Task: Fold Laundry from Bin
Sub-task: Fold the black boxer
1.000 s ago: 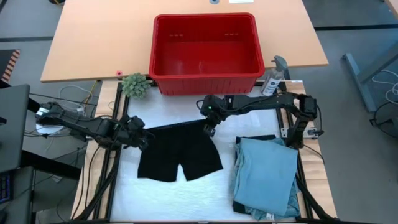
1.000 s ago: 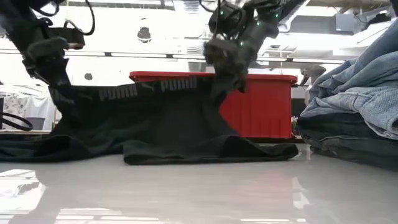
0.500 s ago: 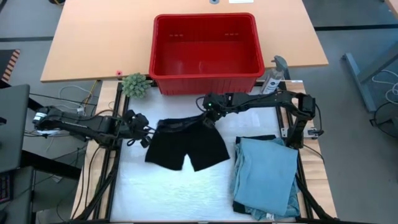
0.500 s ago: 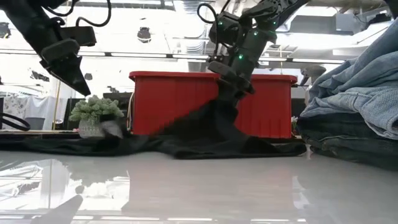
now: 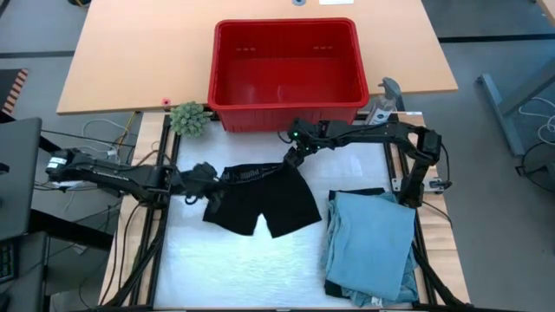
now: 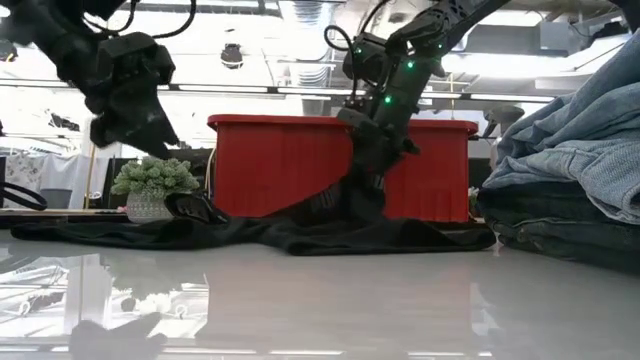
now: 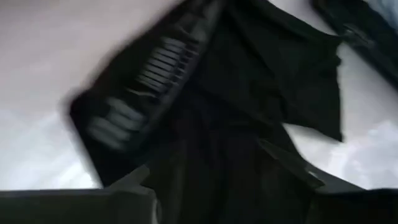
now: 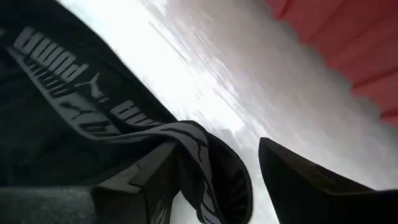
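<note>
So from my remote seat: the black shorts (image 5: 260, 199) lie flat mid-bench, waistband toward the far edge, just in front of the red bin (image 5: 286, 74). My right gripper (image 5: 295, 158) sits at the waistband's right end, fingers spread with the band draped loosely on one finger, not clamped. My left gripper (image 5: 201, 176) hangs over the waistband's left end, fingers apart. A folded light-blue stack (image 5: 371, 247) sits at the bench's near right corner.

My left pincer (image 5: 198, 176) sits at the left end of the black shorts (image 5: 260, 201), my right pincer (image 5: 295, 159) at their right waist corner. The shorts lie spread on the white surface (image 5: 234, 269), the red bin (image 5: 287, 74) behind, folded blue clothes (image 5: 368, 247) to the right.
</note>
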